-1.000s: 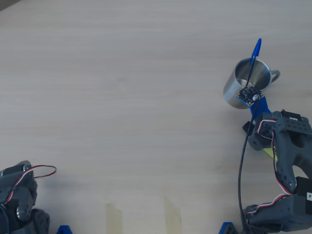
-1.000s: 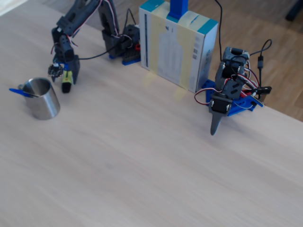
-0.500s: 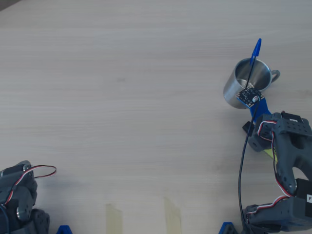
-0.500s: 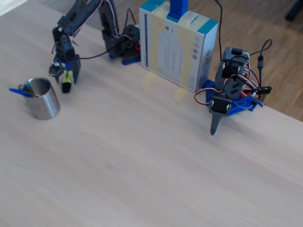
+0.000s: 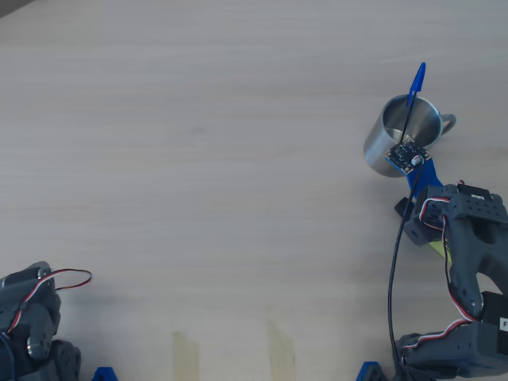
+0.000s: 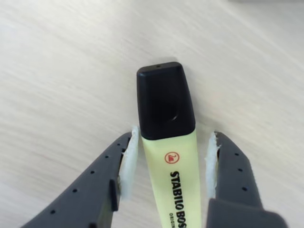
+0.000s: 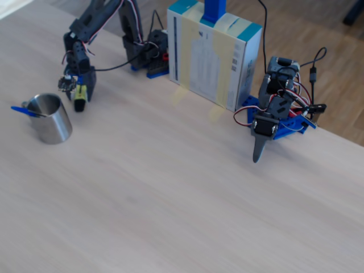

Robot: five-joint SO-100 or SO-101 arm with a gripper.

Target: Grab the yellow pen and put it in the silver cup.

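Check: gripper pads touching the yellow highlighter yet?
Partly. In the wrist view the yellow highlighter sits between the gripper fingers: one pad lies against its barrel, while a thin strip of table shows between it and the other pad.

The yellow pen (image 6: pixel 170 156) lies on the pale wood worktop (image 6: pixel 61 71) between the gripper (image 6: pixel 171 159) fingers, black cap pointing away beyond the fingertips; the left white pad (image 6: pixel 129 161) touches its barrel, the right pad (image 6: pixel 210 164) stands just beside it
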